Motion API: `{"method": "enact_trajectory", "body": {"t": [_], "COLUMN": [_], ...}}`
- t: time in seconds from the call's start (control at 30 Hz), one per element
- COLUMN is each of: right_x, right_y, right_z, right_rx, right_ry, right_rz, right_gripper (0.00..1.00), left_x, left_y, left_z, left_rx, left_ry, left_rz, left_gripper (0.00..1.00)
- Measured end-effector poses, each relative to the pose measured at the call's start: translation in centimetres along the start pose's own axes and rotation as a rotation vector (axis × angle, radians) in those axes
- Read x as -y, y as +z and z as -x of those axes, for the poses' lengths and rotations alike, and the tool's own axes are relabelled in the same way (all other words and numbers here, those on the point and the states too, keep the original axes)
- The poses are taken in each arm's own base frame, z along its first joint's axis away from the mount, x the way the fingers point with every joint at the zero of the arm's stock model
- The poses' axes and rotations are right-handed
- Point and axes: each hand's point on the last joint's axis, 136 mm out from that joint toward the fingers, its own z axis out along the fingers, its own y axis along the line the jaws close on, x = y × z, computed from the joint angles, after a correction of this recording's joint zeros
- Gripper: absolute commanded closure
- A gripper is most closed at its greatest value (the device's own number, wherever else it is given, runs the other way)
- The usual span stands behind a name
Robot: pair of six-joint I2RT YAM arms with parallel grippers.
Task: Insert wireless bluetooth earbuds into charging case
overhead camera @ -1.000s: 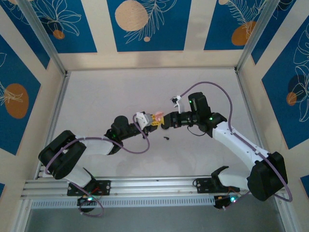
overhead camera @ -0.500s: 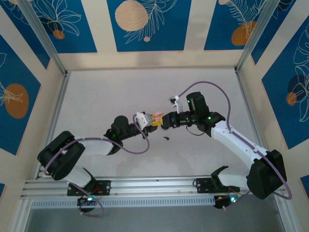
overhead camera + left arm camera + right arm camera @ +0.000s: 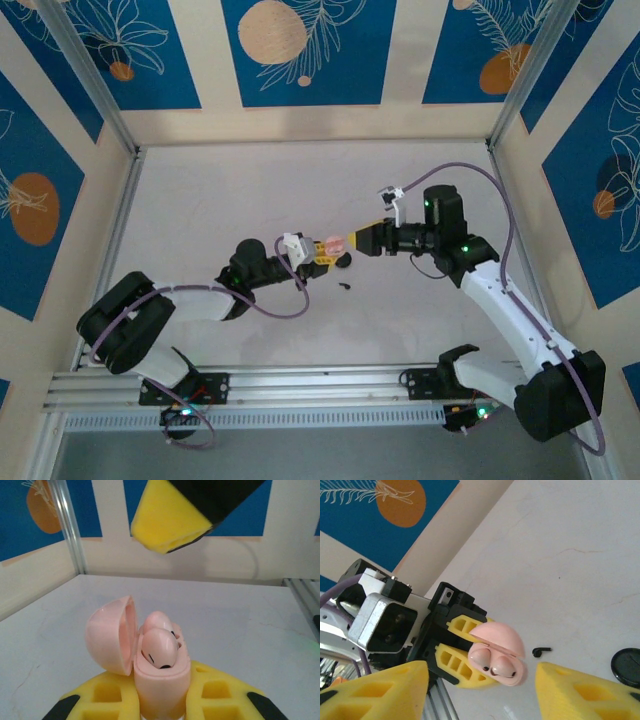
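Observation:
A pink charging case [image 3: 162, 680] stands upright between my left gripper's yellow fingers [image 3: 107, 697], lid [image 3: 111, 635] hinged open to the left. Two pink earbuds [image 3: 160, 647] sit in its sockets. My left gripper [image 3: 320, 251] is shut on the case [image 3: 333, 245]. Just right of the case, my right gripper [image 3: 362, 240] hangs open, holding nothing; its fingers [image 3: 375, 692] frame the case [image 3: 497, 655] from a short distance. A tiny black bud with a short stem [image 3: 541, 651] lies on the table [image 3: 345, 285].
A black round puck [image 3: 627, 666] [image 3: 343, 262] lies flat on the table below the right gripper. The white tabletop [image 3: 220, 200] is walled by blue-and-cream panels, with aluminium rails [image 3: 300, 385] along the near edge.
My right gripper has drawn back to the right, away from the case, and now stands open. The black puck has come into sight beneath it. The left arm held still.

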Motion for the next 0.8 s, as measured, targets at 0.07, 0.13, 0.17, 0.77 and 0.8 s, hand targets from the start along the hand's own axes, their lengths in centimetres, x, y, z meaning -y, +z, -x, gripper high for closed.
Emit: {"method": "enact_trajectory", "body": {"t": [0.07,0.13,0.17,0.77,0.8], "right_x": [0.2,0.2,0.2,-1.6,-1.9], "right_y": [0.0,0.3,0.5,1.9,1.6], "right_z": [-0.1,-0.4,-0.7,-1.2,-1.0], "right_rx": [-0.012,-0.035,-0.048,-0.111,-0.102], "right_ry": [0.009,0.024,0.031,0.031,0.021], "right_rz": [0.027,0.062,0.079,0.273,0.277], "right_gripper": [0.38,0.38,0.38,0.47,0.48], "left_x": [0.3,0.6,0.7,1.1,1.0], "left_y": [0.1,0.3,0.3,0.5,0.5], "left_z": [0.3,0.8,1.0,2.2,2.3], "left_rx": [0.007,0.018,0.023,0.062,0.064], "left_ry": [-0.006,-0.011,-0.013,-0.017,-0.015], "left_rz": [-0.02,-0.039,-0.048,-0.072,-0.072], "left_gripper": [0.95,0.95,0.95,0.95,0.95]}}
